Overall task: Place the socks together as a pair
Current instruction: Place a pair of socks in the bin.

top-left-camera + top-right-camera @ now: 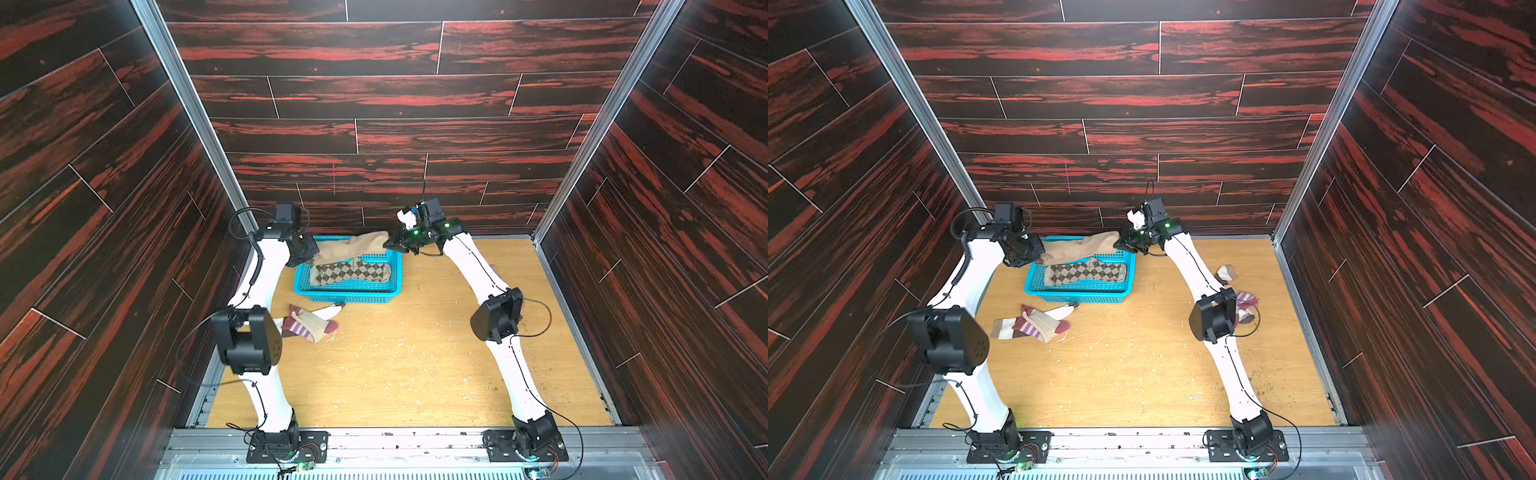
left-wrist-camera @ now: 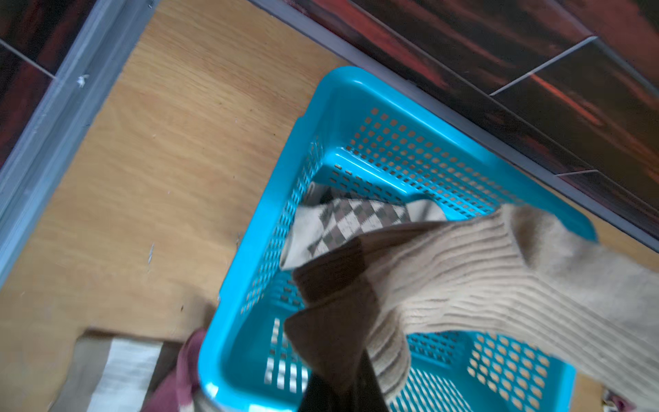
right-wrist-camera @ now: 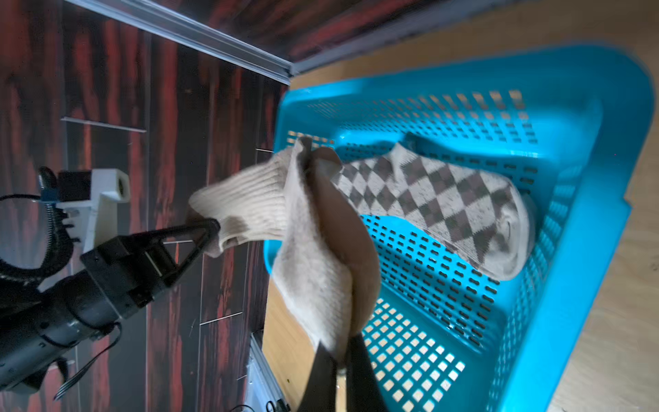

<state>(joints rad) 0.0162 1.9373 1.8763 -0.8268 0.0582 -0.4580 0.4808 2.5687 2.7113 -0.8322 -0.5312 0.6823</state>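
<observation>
Top views, basket: a turquoise plastic basket [image 1: 345,296] [image 1: 1075,297], rectangular with perforated walls, stands on the pale wood-grain table [image 1: 415,374] [image 1: 1142,374].
Top views, tan socks: the ribbed tan socks [image 1: 353,245] [image 1: 1084,245] are stretched in the air above the basket's far rim, between the two claws.
Top views, left gripper [image 1: 311,257] [image 1: 1040,258]: pinched tight on one end of the tan socks.
Top views, right gripper [image 1: 390,243] [image 1: 1121,243]: pinched tight on the other end.
Top views, argyle socks [image 1: 351,272] [image 1: 1086,272]: lying flat inside the basket, with tan and brown diamonds.
Top views, loose socks: a maroon-beige striped sock [image 1: 307,328] [image 1: 1038,328] is crumpled over a white sock [image 1: 328,311] [image 1: 1059,311] on the table in front of the basket. In a top view a tan-brown sock [image 1: 1227,273] and a second striped sock [image 1: 1246,299] lie by the right arm, partly hidden.
Left wrist, tan socks [image 2: 463,271]: coarse lengthwise ribs, with a dark brown cuff [image 2: 331,296] that shows as two folded layers. The left gripper [image 2: 342,388] is clamped at the cuff and only its dark fingers show.
Left wrist, basket [image 2: 356,82]: glossy rounded rim and small rectangular holes. The argyle socks [image 2: 356,217] lie on its floor beneath the held knit.
Right wrist, right gripper [image 3: 340,371]: two dark fingers closed on the soft tan socks [image 3: 310,278].
Right wrist, left gripper [image 3: 214,228]: black triangular fingers nipped shut on the far end.
Right wrist, argyle socks [image 3: 445,203]: a fuzzy diamond knit lying slantwise across the floor of the basket [image 3: 606,214].
</observation>
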